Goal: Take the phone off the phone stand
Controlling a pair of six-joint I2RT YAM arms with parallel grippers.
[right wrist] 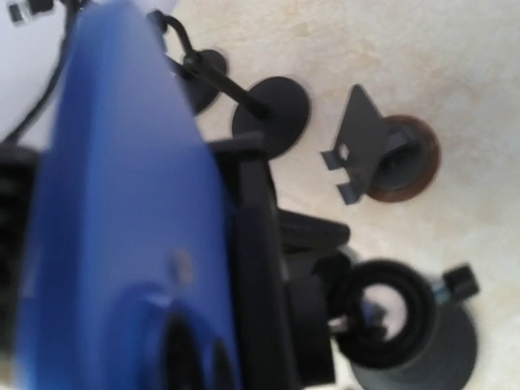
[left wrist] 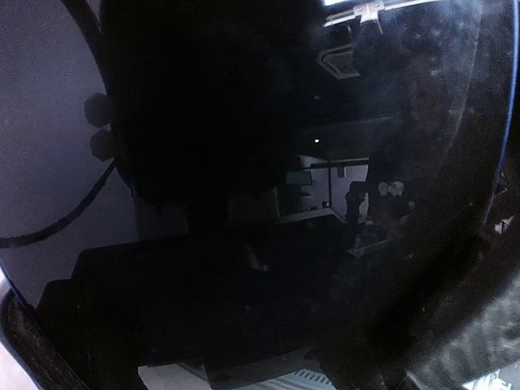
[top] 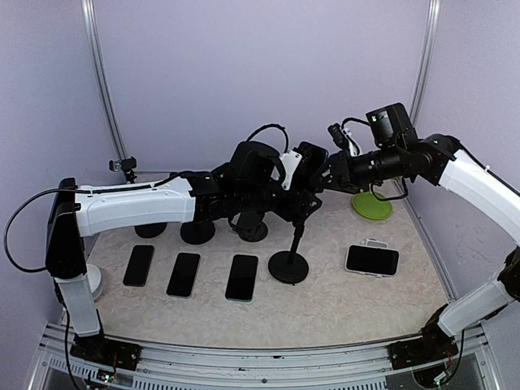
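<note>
The two arms meet above the middle of the desk (top: 341, 305). The phone (top: 311, 156) is up in the air between them, above the phone stand (top: 289, 262), whose black round foot sits on the desk just below. From overhead I cannot tell whether the phone is still seated in the top of the stand.

The left pincer (top: 288, 174) is at 7 o'clock of the phone. Its camera sees only the dark glass of the phone (left wrist: 244, 203), so I cannot tell whether its fingers are apart or clamped. The right pincer (top: 327, 172) is at 3 o'clock of the phone. Its camera is filled on the left by the blurred blue back of the phone (right wrist: 122, 203), and its grip cannot be told.

Three other phones (top: 184, 274) lie flat in a row at 9 o'clock of the stand's foot. A fourth phone (top: 372, 260) lies at 3 o'clock. A green disc (top: 371, 206) rests at 1 o'clock. Other round feet (top: 197, 232) stand at 10 o'clock.
</note>
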